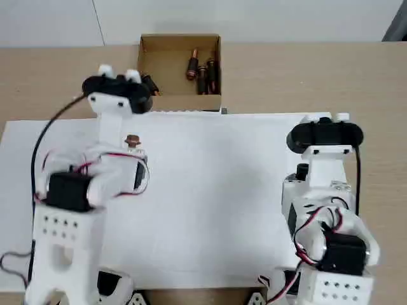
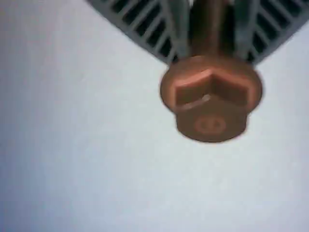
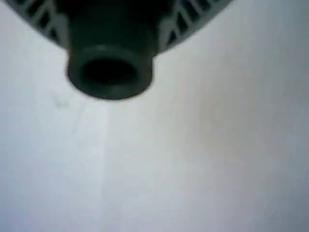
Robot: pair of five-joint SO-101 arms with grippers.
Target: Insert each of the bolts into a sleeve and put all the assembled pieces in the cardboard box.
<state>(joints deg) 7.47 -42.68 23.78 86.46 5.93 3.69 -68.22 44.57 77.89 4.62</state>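
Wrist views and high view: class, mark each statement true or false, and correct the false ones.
1. The left arm's fingers grip a copper-coloured bolt. True.
2. The right arm's fingers grip a second bolt. False: they grip a dark sleeve.
3. The cardboard box is empty. False: several assembled pieces lie in it.
4. The cardboard box stands at the white sheet's far edge, away from the arms' bases. True.

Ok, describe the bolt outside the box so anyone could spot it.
Find the white sheet in front of the box. Over its left part, the left gripper holds the bolt. It's bare copper with a hex head, unlike the sleeved pieces in the box.
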